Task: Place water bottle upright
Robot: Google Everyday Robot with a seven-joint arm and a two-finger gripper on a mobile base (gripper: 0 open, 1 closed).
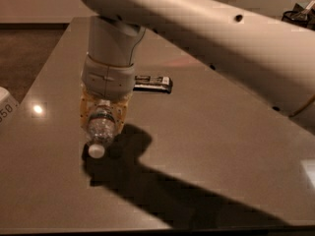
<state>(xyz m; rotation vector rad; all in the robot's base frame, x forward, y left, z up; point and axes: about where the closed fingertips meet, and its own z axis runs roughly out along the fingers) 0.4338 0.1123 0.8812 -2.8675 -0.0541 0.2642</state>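
The water bottle [101, 127] is a small clear ribbed bottle with a white cap [96, 150]. It is tilted, cap pointing down and toward the camera, just above the grey table [206, 132]. My gripper [103, 113] hangs from the white arm at the left of the view and is shut on the bottle's body, yellowish fingers [84, 109] on either side of it. The bottle's base is hidden under the wrist.
A flat dark packet [152, 83] lies on the table just behind the gripper. A white object with digits [6, 107] sits at the left edge. Dark items [299, 14] stand at the far right back. The arm's shadow falls across the front.
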